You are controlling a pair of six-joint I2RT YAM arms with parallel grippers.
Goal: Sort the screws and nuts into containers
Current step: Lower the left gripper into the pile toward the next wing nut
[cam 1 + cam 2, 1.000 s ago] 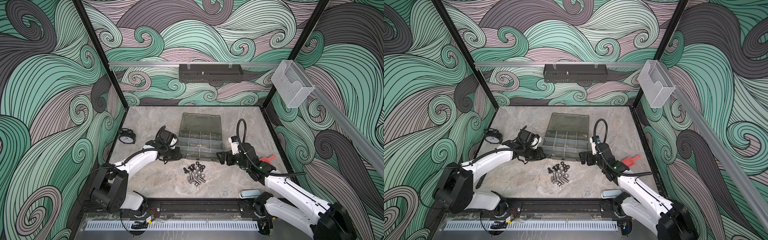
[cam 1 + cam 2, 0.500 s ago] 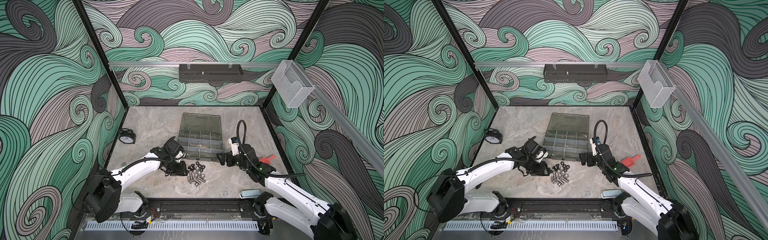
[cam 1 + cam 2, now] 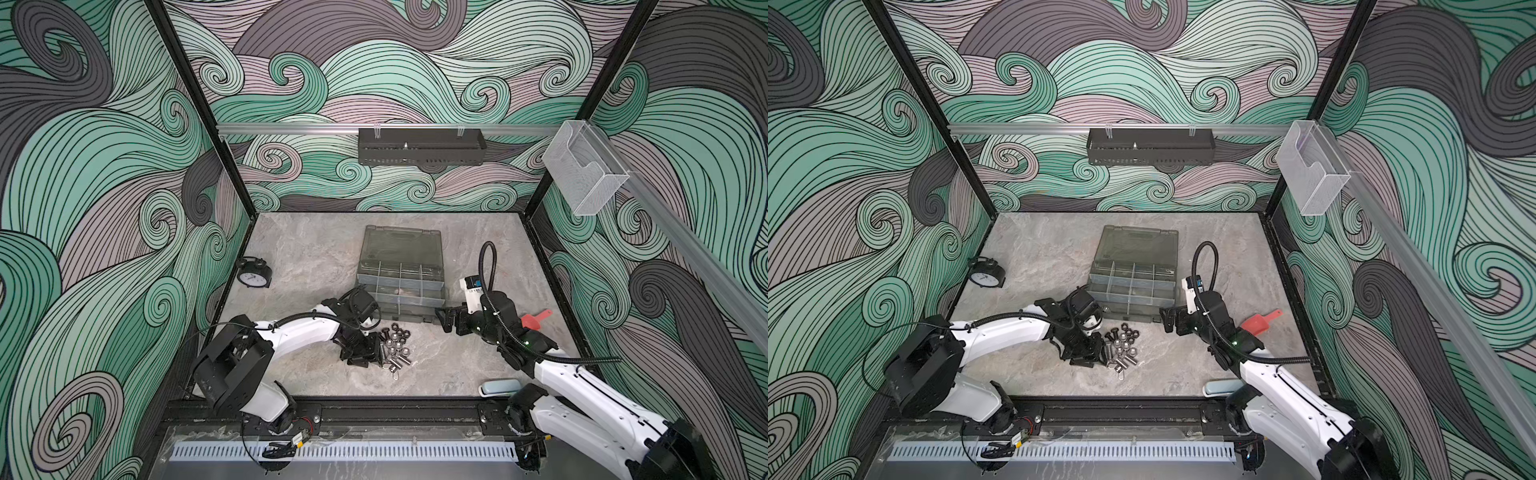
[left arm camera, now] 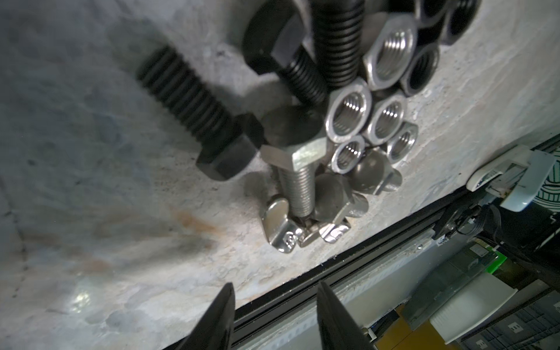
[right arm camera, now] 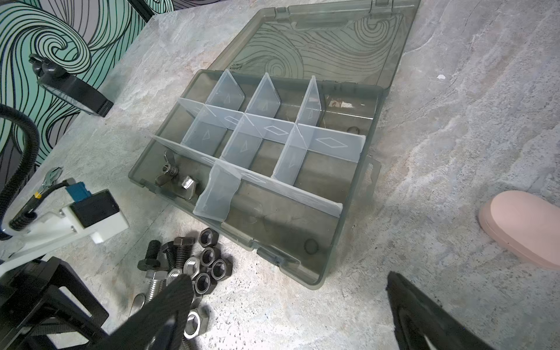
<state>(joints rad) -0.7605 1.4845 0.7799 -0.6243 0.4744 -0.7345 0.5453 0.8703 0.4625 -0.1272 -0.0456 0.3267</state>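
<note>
The screws and the nuts lie in one small pile on the worktop, close to the middle of its front edge. The pile is just in front of the open grey case. Most of the little containers in the case look bare. The corner box beside the pile has a wing nut in it.

The left gripper is down low, just beside the pile, on the side toward the worktop's left edge. Its fingers are partly apart and nothing is between them. The right gripper is near the front right corner of the case. Its fingers are spread wide and hold nothing.

I think the screws and nuts are hard, smooth and heavy for how small they are. They will not bend or break. A screw is round, so it can roll away. It is best to pinch it across the bumpy middle part. One black screw sticks out at the side of the pile, so it looks easiest to take. A nut is low and flat, so pinch it on two flat sides. The nuts touch each other, so the fingers could bump the ones next to it.
</note>
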